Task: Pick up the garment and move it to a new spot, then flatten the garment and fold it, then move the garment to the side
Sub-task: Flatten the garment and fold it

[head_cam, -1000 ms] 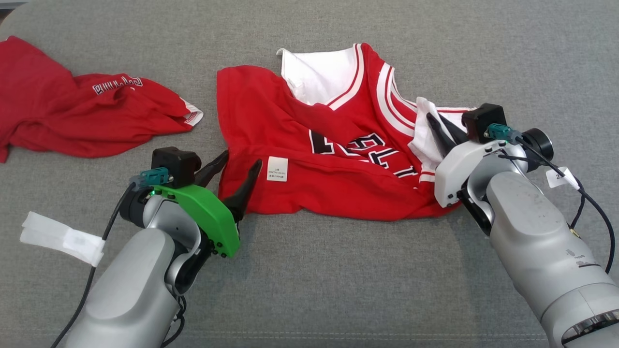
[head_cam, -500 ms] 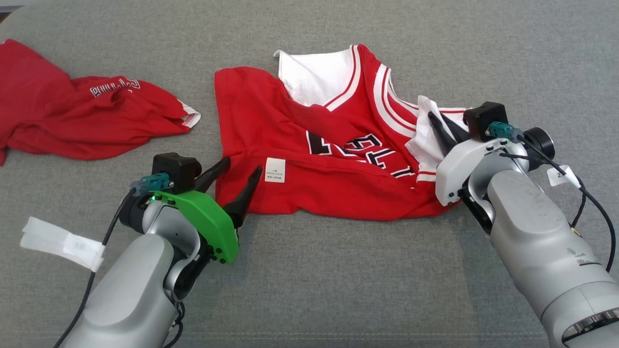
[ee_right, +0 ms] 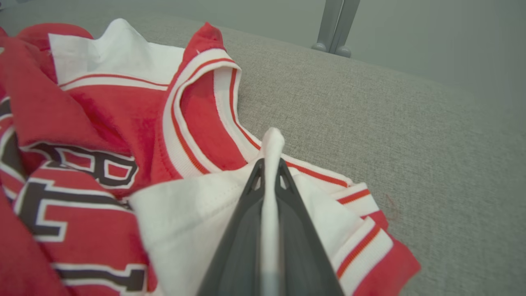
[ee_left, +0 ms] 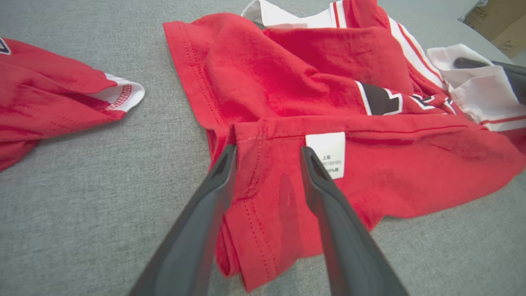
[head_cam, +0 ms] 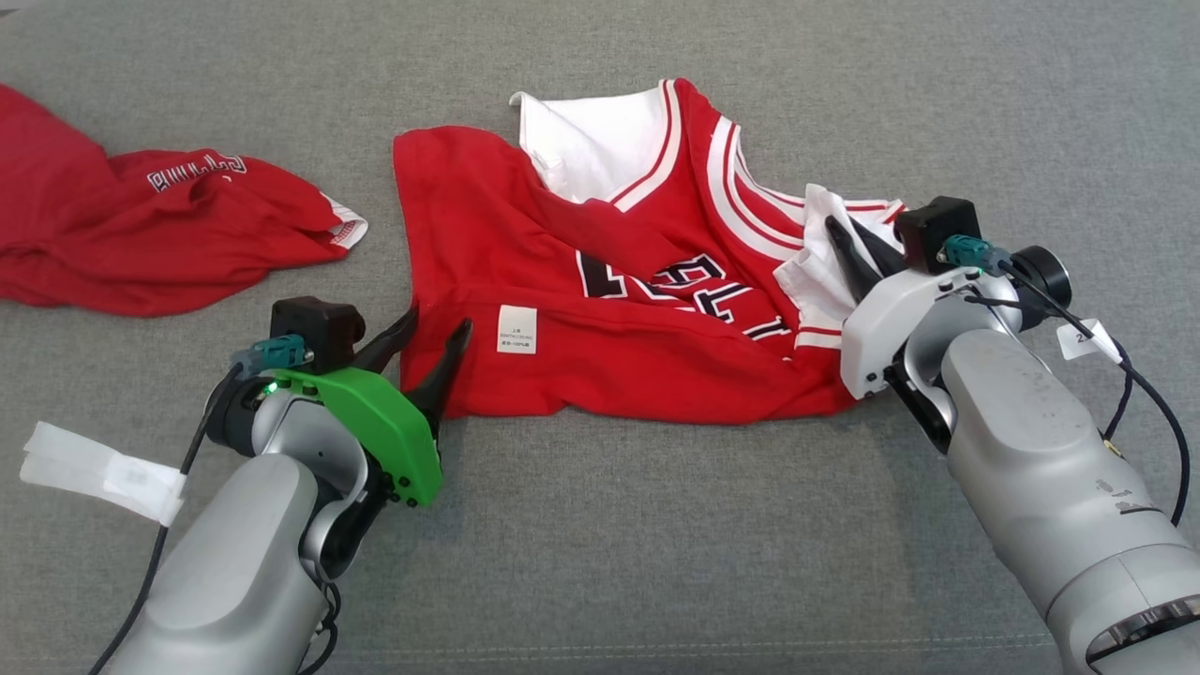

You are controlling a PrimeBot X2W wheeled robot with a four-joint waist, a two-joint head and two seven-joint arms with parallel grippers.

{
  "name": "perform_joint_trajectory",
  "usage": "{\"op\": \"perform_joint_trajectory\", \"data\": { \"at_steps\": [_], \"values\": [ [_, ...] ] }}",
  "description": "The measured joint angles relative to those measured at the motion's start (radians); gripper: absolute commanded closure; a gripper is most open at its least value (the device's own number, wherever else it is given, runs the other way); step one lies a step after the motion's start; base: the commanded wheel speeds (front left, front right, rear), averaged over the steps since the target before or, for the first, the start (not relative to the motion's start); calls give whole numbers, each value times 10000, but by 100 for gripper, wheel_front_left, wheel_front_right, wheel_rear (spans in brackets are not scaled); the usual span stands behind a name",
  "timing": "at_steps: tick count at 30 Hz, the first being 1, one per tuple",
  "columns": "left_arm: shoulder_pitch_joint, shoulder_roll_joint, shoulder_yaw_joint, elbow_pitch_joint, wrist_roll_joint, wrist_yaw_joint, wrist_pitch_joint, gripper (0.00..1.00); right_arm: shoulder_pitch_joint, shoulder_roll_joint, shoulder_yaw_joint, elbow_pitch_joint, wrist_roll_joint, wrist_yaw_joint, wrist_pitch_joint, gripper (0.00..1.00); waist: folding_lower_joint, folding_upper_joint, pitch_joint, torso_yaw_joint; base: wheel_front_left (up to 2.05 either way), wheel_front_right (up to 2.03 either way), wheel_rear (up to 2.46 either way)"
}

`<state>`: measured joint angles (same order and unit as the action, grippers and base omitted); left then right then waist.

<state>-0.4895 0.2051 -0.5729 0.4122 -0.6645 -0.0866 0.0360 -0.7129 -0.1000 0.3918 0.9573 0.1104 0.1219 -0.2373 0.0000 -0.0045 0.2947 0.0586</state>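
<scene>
1. The grey fabric surface [head_cam: 656, 562] is carrying everything and is reaching all edges of the head view.
2. The garment [head_cam: 469, 234], a red jersey with white trim and dark letters, is lying crumpled around the middle of the surface, a little toward its far edge. Part of its white inside is showing.
3. A second red garment [head_cam: 141, 244] is lying bunched near the far left corner, apart from the first one.
4. The right gripper [head_cam: 839, 230] is standing at the right end of the garment. Its two fingers are pressed nearly together and are pinching a raised fold of the white cloth [ee_right: 270, 162].
5. The left gripper [head_cam: 437, 323] is sitting at the near left corner of the garment. Its fingers are standing well apart, one on each side of the doubled hem [ee_left: 268, 152], with the red cloth between them not clamped.
6. A white care label [head_cam: 517, 329] is lying flat on the red cloth, just beside the tip of one left finger.
</scene>
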Motion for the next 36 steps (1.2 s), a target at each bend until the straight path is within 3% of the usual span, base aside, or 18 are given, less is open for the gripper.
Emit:
{"op": "perform_joint_trajectory", "data": {
  "at_steps": [2,5,6,8,15,25,30,36],
  "values": [
    [-12,-2,0,10,0,2,0,33,-1,17,0,13,29,0,0,94,0,0,14,-36,0,0,0],
    [-18,-2,0,40,2,2,0,58,-2,29,0,17,44,0,-8,96,0,0,32,-90,0,0,0],
    [-21,-2,0,56,2,2,0,67,-2,29,0,19,52,0,-8,98,0,0,37,-108,0,0,0],
    [-27,0,4,115,2,6,-2,100,-3,29,-2,19,54,0,-8,100,0,0,48,-143,0,0,0],
    [-32,-12,226,247,-52,61,-159,100,-7,61,-142,-119,255,2,-46,100,0,0,3,-231,0,0,0],
    [-520,573,1223,-968,-828,-98,-378,100,-668,17,-1321,-1237,2038,13,-98,100,0,0,-577,-337,0,0,0],
    [-533,959,1647,-1622,-1473,-157,-173,100,-831,25,-857,-2027,2997,13,-8,100,0,0,-1040,-437,0,0,0],
    [-306,909,2021,-2460,-2717,-203,188,100,-654,-40,-483,-3283,4458,13,410,100,0,0,-1560,-605,0,0,0]
  ]
}}
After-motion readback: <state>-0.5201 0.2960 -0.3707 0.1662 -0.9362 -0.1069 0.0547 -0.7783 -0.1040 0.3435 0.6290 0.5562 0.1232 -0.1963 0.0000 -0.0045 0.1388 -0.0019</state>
